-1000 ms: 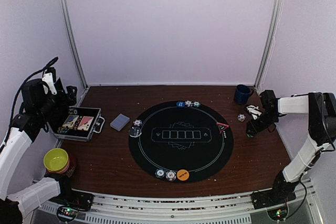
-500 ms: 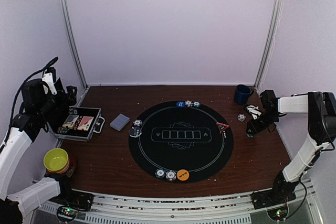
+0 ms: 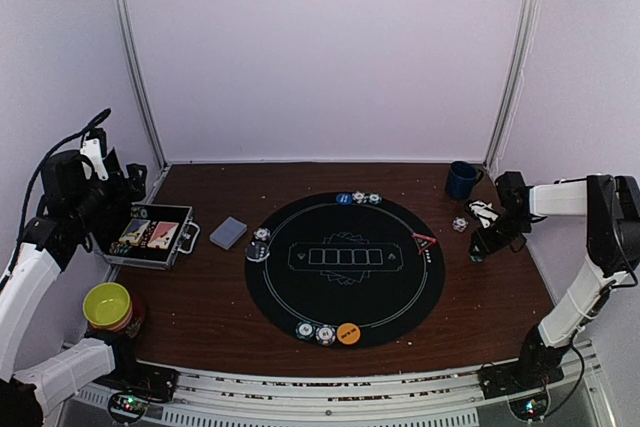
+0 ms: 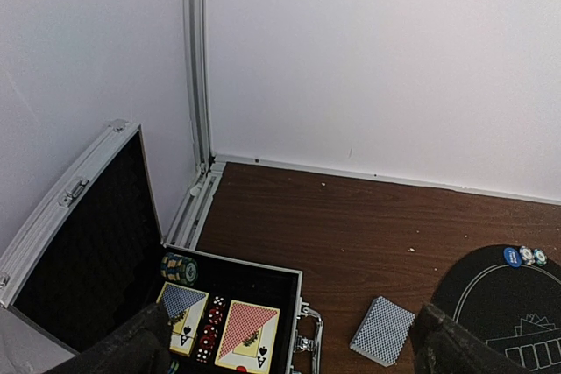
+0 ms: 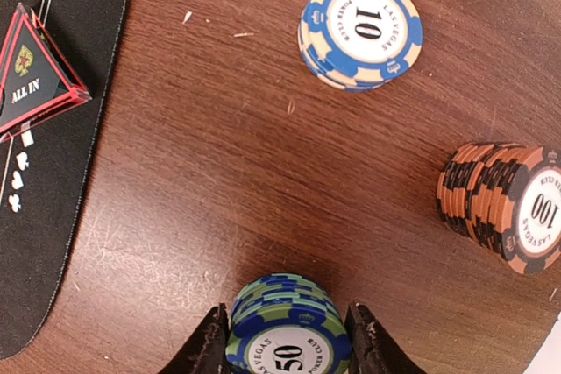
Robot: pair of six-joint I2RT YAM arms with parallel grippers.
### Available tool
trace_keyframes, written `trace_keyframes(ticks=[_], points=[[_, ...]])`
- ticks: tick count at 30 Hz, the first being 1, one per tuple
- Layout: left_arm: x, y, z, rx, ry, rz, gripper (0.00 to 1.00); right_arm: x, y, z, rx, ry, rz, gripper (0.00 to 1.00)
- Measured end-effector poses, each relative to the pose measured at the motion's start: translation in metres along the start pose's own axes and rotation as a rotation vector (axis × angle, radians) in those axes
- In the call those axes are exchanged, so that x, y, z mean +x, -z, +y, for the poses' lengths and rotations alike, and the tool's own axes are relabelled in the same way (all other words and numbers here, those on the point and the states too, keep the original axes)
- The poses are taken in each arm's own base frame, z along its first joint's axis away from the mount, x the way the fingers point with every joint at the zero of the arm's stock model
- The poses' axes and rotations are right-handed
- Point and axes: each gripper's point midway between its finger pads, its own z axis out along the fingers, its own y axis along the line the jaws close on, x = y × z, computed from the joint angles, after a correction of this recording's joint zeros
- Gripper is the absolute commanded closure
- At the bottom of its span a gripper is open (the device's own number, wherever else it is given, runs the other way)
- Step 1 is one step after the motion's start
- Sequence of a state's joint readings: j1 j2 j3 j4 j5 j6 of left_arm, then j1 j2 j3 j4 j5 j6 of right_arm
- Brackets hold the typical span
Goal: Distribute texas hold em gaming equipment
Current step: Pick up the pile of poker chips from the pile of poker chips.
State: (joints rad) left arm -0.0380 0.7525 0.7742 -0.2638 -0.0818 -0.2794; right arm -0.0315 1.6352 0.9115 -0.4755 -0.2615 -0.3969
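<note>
1. Right gripper point(image 5: 287, 343), on the right side of the black round mat point(image 3: 300, 292): its two fingers point(image 5: 210, 343) stand against opposite sides of the green-and-blue 50 stack point(image 5: 285, 304), so it appears to be pinching that stack; how firm the hold is cannot be told
2. Deciding relation: the 50 stack sits directly between the fingers, on the wooden table point(image 5: 219, 172) just off the mat's right edge. It looks upright, with its axis pointing up toward the wrist, so the pinch falls across its round side
3. Neighbours, also right of the mat: the blue 10 stack point(image 5: 359, 31) lies farther from the mat-side fingers, and the orange 100 stack point(image 5: 500, 203) lies off to one side. Both are clear of the gripper. The red triangle marker point(image 5: 35, 76) rests on the mat's right rim
4. Left gripper point(image 4: 298, 352), well to the left of the mat above the open case point(image 4: 263, 286): fingers spread wide, nothing between them. The deck of cards point(image 4: 381, 342) lies between the case and the mat
5. Judgement: the right arm is by far the nearer to these chips. The next move probably calls for a straight lift and a carry toward the mat, and loose chips could slip from a stack held only by its sides
</note>
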Motion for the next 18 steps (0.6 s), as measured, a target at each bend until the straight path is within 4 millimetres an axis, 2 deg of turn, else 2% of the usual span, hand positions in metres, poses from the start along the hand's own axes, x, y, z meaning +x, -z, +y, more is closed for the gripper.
trace_keyframes(ticks=[13, 18], points=[[0.000, 0.000, 0.000, 0.000, 0.000, 0.000, 0.02, 0.000, 0.001, 0.000, -0.001, 0.000, 0.003, 0.67], [0.000, 0.000, 0.000, 0.000, 0.000, 0.000, 0.02, -0.005, 0.012, 0.000, -0.005, 0.000, 0.001, 0.67]])
